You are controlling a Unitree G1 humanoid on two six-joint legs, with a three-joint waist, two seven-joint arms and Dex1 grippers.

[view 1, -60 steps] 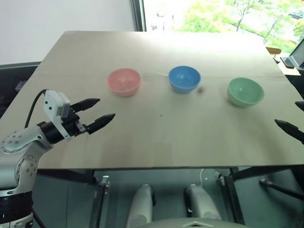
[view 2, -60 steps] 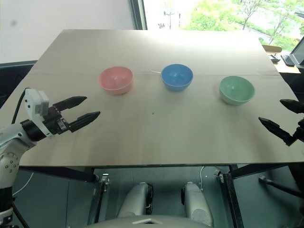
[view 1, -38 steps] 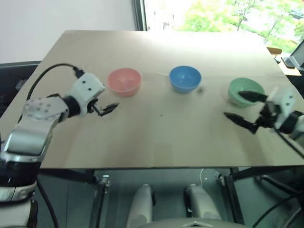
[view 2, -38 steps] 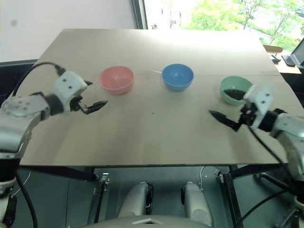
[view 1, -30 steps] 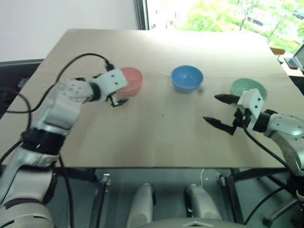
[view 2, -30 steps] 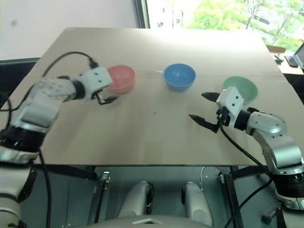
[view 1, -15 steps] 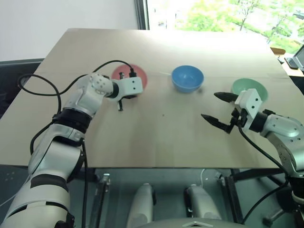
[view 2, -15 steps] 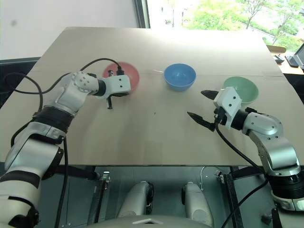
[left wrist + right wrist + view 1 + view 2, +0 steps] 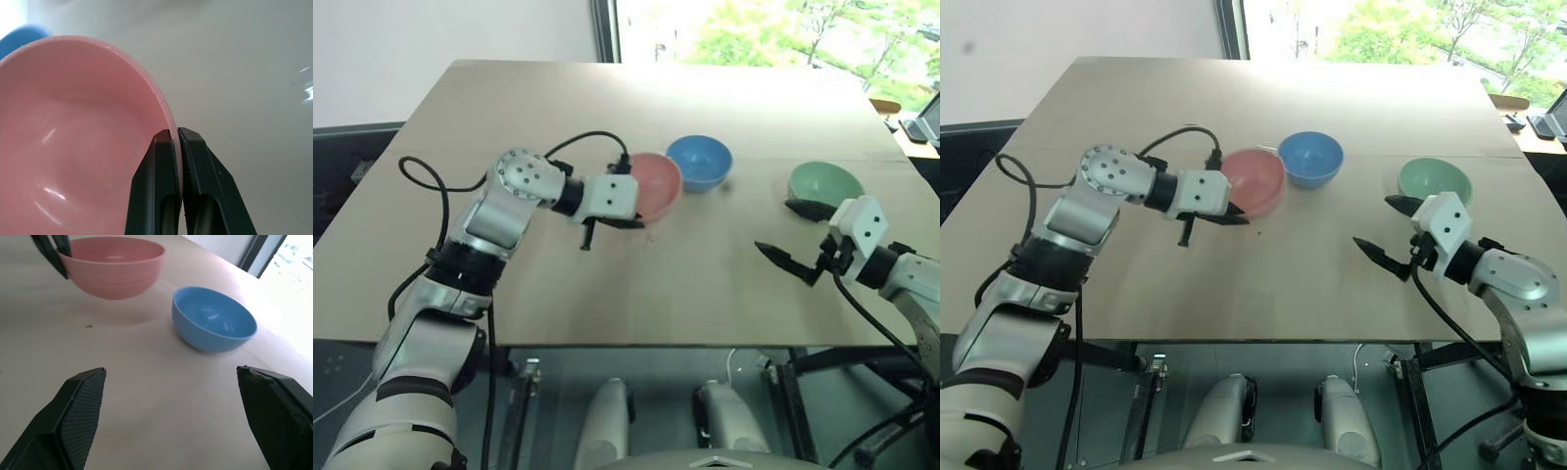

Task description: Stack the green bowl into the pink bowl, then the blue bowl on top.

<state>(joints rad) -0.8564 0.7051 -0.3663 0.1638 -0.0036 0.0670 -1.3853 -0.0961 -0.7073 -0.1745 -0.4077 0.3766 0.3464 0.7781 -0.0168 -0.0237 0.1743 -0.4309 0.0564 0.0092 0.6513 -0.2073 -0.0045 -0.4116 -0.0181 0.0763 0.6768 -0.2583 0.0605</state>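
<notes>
1. Pink bowl [image 9: 654, 186]: left gripper [image 9: 176, 142] is clamped on its rim, one finger inside the wall, one outside. Bowl is off the table [image 9: 607, 284], tilted, mouth facing up and toward the camera, just left of the blue bowl [image 9: 699, 162].
2. Hidden: the left wrist casing covers the pink bowl's near-left edge in the head views; the left wrist view cuts off most of the bowl.
3. Blue bowl upright on the table, mouth up, near centre.
4. Green bowl [image 9: 824, 186] upright at right; its near rim is partly covered by one right finger [image 9: 800, 208].
5. Right gripper [image 9: 1389, 233]: fingers spread wide, holding nothing, pointing toward the pink and blue bowls.
6. Bowls are round, no long axis.
</notes>
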